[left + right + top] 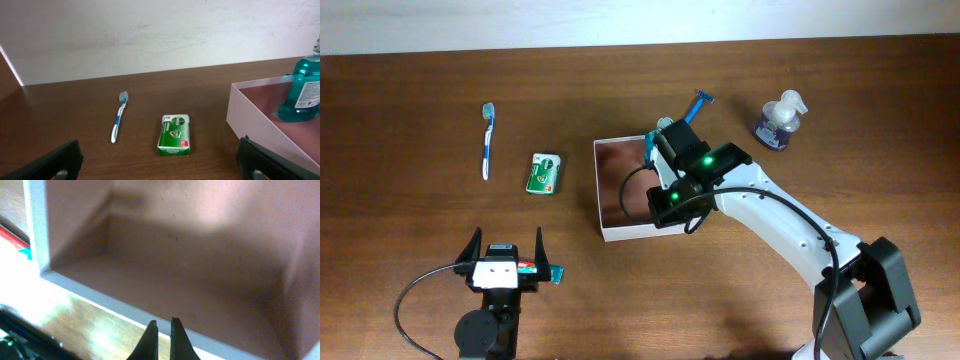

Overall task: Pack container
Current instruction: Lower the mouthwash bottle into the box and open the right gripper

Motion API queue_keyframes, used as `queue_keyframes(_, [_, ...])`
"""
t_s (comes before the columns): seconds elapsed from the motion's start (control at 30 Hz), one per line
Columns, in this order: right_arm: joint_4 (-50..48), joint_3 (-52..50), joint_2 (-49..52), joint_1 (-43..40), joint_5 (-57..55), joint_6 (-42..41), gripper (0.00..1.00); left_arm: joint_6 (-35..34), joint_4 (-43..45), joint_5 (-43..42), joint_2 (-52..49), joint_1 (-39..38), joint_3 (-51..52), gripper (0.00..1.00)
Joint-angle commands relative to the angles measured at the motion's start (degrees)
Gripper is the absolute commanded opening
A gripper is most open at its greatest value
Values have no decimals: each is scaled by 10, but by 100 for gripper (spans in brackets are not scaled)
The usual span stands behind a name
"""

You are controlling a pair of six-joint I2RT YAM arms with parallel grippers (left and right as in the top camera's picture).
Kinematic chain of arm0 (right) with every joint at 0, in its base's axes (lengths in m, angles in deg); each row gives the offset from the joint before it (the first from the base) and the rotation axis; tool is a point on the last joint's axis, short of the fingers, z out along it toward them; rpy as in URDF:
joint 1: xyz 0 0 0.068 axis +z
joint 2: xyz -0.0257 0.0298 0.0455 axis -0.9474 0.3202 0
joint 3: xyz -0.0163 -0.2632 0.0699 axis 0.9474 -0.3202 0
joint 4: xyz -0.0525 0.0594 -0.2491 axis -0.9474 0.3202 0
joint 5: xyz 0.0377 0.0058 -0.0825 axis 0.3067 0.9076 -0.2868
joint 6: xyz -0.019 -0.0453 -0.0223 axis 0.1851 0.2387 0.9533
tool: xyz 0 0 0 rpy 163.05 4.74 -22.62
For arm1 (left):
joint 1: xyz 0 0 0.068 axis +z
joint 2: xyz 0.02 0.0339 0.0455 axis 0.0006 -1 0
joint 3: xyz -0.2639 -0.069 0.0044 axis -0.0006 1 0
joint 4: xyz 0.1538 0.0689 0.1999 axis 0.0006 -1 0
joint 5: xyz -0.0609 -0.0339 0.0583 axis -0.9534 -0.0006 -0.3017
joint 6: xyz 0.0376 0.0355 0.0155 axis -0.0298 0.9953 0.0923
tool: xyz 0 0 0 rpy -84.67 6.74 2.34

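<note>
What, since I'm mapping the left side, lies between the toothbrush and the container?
The green packet lies between the toothbrush and the container, touching neither; overhead and left wrist views show it.

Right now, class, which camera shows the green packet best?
Left wrist: the packet lies close, whole and unblocked, label up. Overhead shows it small, between toothbrush and container. Right wrist shows the container's inside and some table, no packet.
</note>
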Motion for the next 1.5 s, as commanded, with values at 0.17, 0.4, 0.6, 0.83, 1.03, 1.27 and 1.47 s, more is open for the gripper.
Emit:
queue_keyframes(0.17, [-32,-6,3,-23,-5,36,4,11,-4,5,0,-2,0,99])
queue_keyframes(0.4, [10,-6,3,-53,-46,51,4,11,-4,5,0,-2,0,99])
queue_keyframes(0.6, [18,-6,3,-52,-59,51,4,11,-4,5,0,-2,0,99])
queue_keyframes(0.83, [38,-6,3,-52,-85,50,4,11,-4,5,0,-2,0,99])
queue_keyframes(1.03, [52,-7,3,-52,-85,50,4,11,-4,5,0,-2,0,99])
queue_keyframes(1.27, [66,-7,3,-52,-85,50,4,11,-4,5,0,-2,0,99])
queue_keyframes(1.47, [68,-7,3,-52,-82,50,4,11,-4,5,0,-2,0,100])
